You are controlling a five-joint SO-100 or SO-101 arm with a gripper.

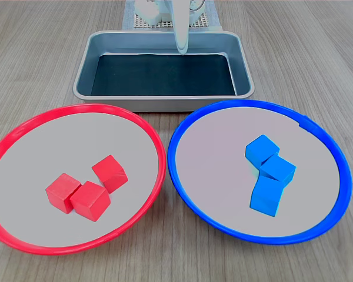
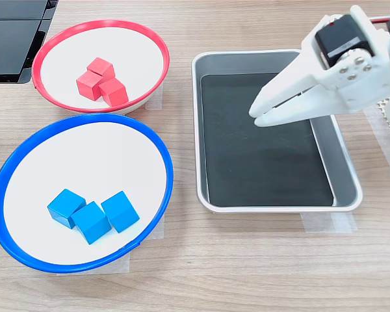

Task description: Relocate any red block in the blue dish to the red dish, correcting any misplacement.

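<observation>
Both dishes sorted: red dish (image 1: 23,138) left, blue dish (image 1: 223,111) right, in the first exterior view.
Your three red blocks (image 1: 85,191) sit in red; blue holds only blue cubes (image 1: 267,174). Your gripper (image 2: 259,116) hovers over the metal tray (image 2: 198,130), jaws nearly together, empty. Nothing left to move.

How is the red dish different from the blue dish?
The red dish has a bright red rim, and the blue dish has a bright blue rim. The red dish holds three red cubes, while the blue dish holds three blue cubes. Both are big, round and shallow, pale grey inside, and sit side by side by the metal tray.
</observation>
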